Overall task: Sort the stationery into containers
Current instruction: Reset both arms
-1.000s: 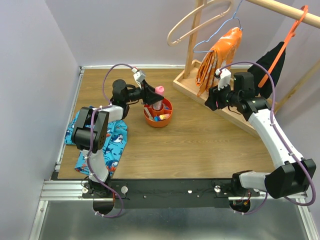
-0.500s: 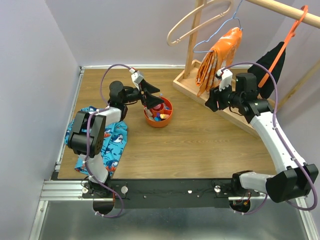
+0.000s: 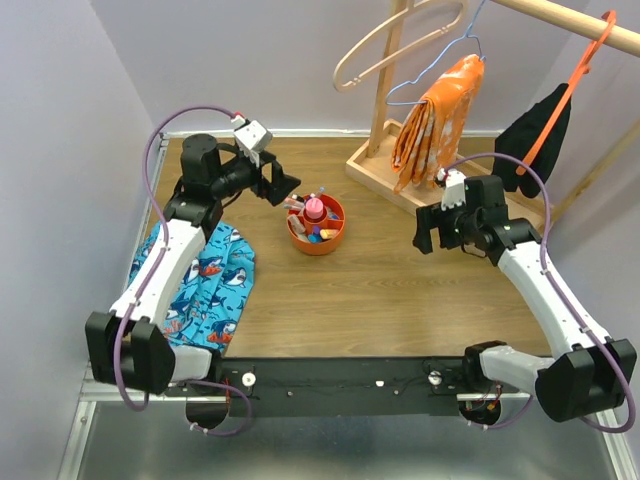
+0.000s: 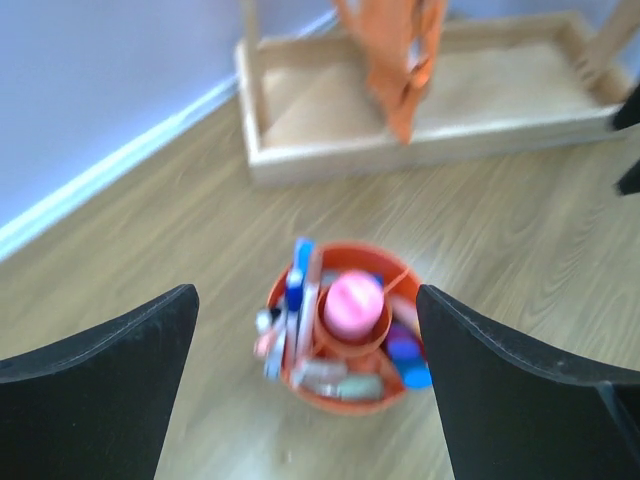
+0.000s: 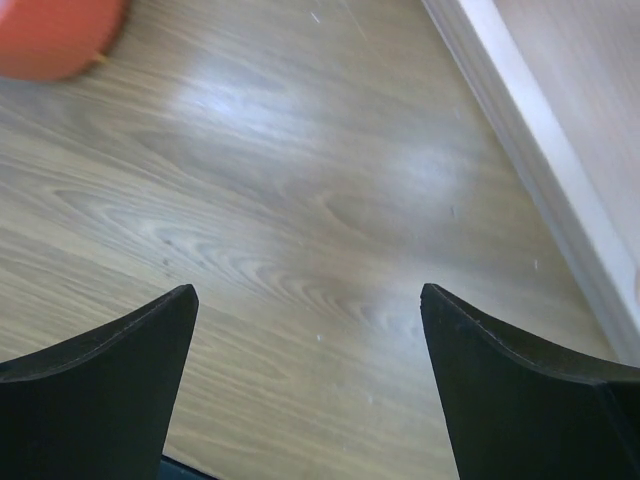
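in red-orange bowl (image 3: 317, 238): stationery (image 4: 300, 300); both grippers empty

View from the right wrist, looking down. The right gripper (image 5: 308, 292) is above the wood-grain bench (image 5: 300, 180). Its two black fingers (image 5: 100, 390) enter from the lower left and lower right corners, spread wide, with only bench surface showing between them. A blurred curved edge of the red-orange bowl (image 5: 55, 35) fills the upper left corner. The pale edge of a wooden rack base (image 5: 520, 110) crosses the upper right diagonally
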Robot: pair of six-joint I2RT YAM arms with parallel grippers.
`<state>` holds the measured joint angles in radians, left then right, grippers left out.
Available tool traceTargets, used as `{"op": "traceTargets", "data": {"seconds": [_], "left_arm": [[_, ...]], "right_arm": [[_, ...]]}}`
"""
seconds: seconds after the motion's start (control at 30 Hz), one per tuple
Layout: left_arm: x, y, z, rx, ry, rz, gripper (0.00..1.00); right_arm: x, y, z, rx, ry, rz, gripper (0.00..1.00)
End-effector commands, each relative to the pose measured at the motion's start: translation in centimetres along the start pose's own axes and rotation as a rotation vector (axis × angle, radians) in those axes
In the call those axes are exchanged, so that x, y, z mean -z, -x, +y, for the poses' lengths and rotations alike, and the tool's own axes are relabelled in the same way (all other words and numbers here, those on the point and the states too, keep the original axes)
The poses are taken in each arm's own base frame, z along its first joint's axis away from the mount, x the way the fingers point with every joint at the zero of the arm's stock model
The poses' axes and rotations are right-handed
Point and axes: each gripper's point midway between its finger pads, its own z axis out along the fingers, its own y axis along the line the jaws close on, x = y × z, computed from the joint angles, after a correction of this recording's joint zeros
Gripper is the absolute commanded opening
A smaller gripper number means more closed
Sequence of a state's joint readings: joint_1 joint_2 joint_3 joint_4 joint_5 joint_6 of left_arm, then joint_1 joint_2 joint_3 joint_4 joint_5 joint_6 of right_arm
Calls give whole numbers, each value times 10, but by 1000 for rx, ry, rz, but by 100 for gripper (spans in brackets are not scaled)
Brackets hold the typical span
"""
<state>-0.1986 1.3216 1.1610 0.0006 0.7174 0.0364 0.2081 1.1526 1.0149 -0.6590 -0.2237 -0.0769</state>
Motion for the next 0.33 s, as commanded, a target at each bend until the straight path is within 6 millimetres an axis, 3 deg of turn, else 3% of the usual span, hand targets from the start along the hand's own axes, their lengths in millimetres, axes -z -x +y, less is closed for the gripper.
{"op": "traceTargets", "data": {"seconds": [0.0, 0.07, 0.3], "left_arm": [[49, -92, 0, 127, 193, 338, 99], [59, -105, -9, 154, 193, 375, 99], [70, -112, -13, 147, 184, 402, 99]], "right_arm": [[12, -17, -25, -111, -185, 39, 100], [13, -15, -24, -107, -175, 43, 100], [9, -9, -9, -56, -77, 6, 100]]}}
